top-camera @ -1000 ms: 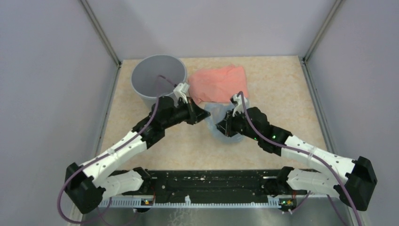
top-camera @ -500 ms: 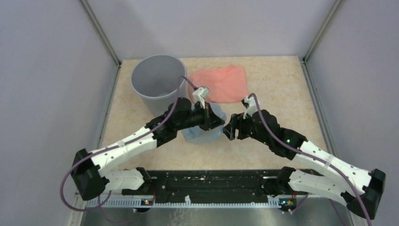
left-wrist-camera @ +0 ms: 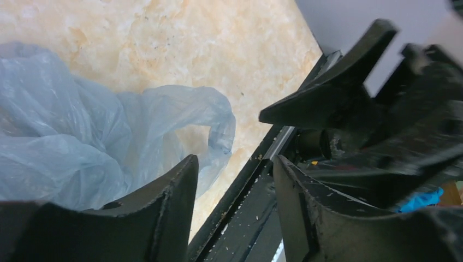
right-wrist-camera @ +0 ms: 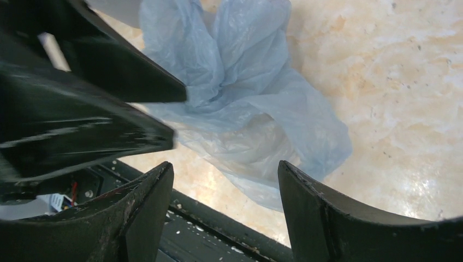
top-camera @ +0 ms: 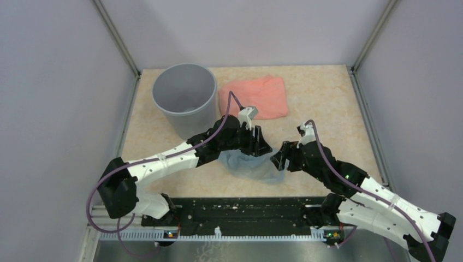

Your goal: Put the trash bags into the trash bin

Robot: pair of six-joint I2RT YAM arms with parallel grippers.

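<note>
Both arms have drawn back toward the near edge since a second ago, and the pale-blue trash bag [top-camera: 252, 168] has come with them, away from the pink cloth [top-camera: 256, 97]. It lies crumpled on the table [top-camera: 327, 109], apart from the grey trash bin [top-camera: 184, 98]. The left gripper [top-camera: 264, 148] and right gripper [top-camera: 278, 158] meet over it, each with fingers spread and holding nothing; whether the left fingers [left-wrist-camera: 164, 207] brush the plastic is hard to tell.

Blue bag [top-camera: 256, 167] crumpled on table [top-camera: 327, 109]; grey bin [top-camera: 188, 117] upright beyond, apart
</note>
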